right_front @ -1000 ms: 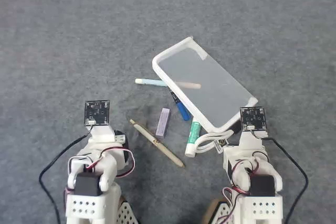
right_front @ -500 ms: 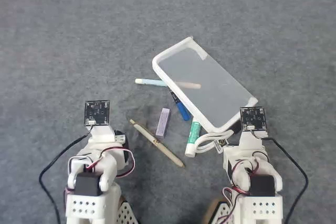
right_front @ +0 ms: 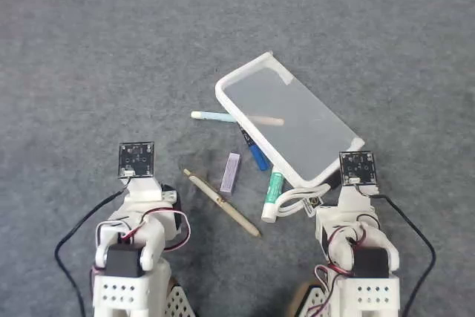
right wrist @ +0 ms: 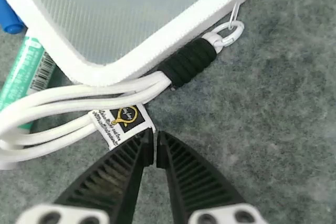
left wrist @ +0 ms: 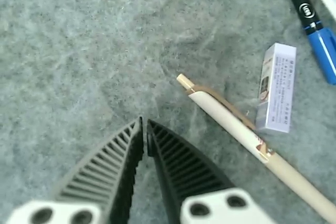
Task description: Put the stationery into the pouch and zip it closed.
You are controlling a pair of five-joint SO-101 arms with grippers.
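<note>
A clear pouch with a white border lies tilted at the table's middle right, its white strap trailing toward the right arm. Under and beside it lie a light blue pen, a blue-capped black marker, a green marker, a lilac eraser box and a beige pen. My left gripper is shut and empty, just short of the beige pen's clip end. My right gripper is shut beside the strap's tag, below the pouch's corner.
Grey felt covers the table. Both arm bases stand at the near edge. A metal ring hangs at the pouch's corner by a black wrap on the strap. Open felt lies to the left and far side.
</note>
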